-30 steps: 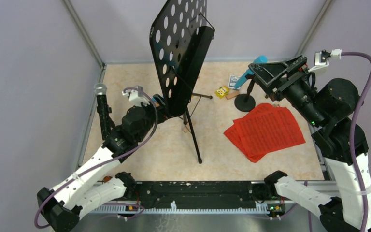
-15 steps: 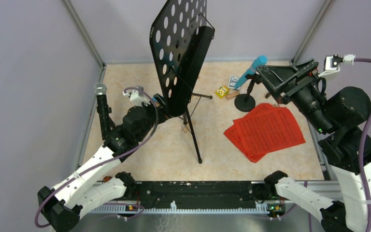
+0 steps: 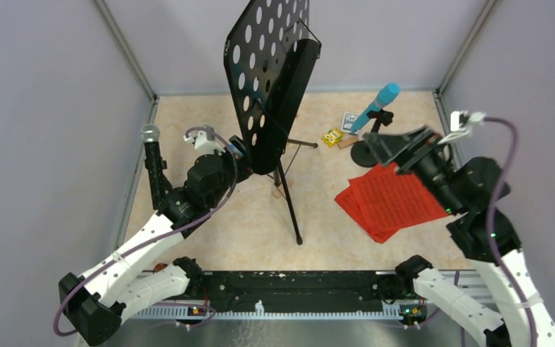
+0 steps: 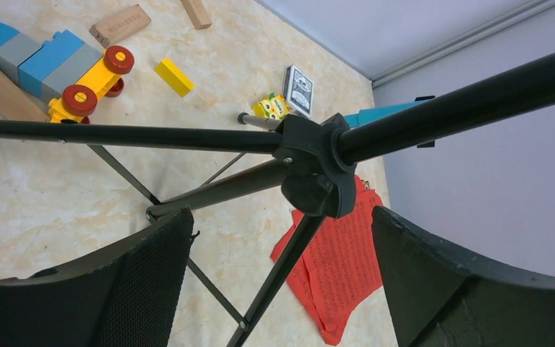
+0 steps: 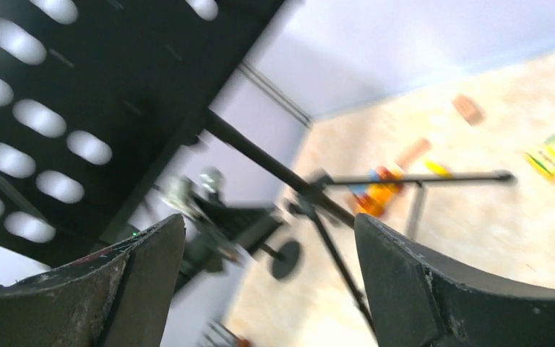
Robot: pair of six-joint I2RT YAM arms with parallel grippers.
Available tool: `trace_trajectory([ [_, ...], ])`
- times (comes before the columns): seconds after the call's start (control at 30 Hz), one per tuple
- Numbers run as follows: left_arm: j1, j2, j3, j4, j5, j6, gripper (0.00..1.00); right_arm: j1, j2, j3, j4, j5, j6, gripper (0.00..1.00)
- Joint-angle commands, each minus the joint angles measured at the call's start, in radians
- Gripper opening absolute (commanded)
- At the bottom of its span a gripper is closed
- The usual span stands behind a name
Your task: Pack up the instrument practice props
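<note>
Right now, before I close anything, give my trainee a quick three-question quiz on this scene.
1. True or false: the red sheet-music pages lie on the music desk.
2. The blue microphone is: A) propped in its round-based holder; B) flat on the table; C) in the right jaws.
3. In the left wrist view, what shows between the open left jaws?
Key: 1 false, they lie on the table. 2 A. 3 the tripod hub, ungripped.

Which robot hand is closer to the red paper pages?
Right. The right hand hovers above the far edge of the red sheet-music pages. The left hand is off to the other side, at the black hole-punched music stand, by its tripod legs.
</note>
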Motion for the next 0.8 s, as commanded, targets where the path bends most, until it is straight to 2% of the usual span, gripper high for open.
trace_trajectory([
  [0.0, 0.003, 0.038, 0.075, 0.049, -0.025, -0.025, 0.94, 0.008, -0.121, -0.393, 0.296, -0.114, -0.214, 0.85],
  [0.13, 0.006, 0.082, 0.108, 0.055, -0.045, -0.010, 0.88, 0.009, -0.100, -0.677, 0.537, -0.237, -0.196, 0.84],
  [0.23, 0.014, 0.106, 0.114, 0.075, -0.030, -0.013, 0.83, 0.070, -0.027, -0.780, 0.690, -0.278, -0.217, 0.83],
  [0.33, 0.029, 0.137, 0.130, 0.068, -0.003, -0.023, 0.80, 0.249, 0.072, -0.786, 0.727, -0.172, -0.327, 0.83],
  [0.4, 0.043, 0.156, 0.142, 0.038, 0.013, -0.041, 0.78, 0.325, 0.126, -0.788, 0.771, -0.118, -0.364, 0.83],
  [0.6, 0.076, 0.168, 0.141, 0.034, 0.050, -0.077, 0.77, 0.395, 0.274, -0.876, 1.092, -0.013, -0.348, 0.78],
  [0.77, 0.088, 0.161, 0.138, 0.035, 0.061, -0.079, 0.77, 0.450, 0.436, -0.824, 1.143, 0.012, -0.388, 0.71],
])
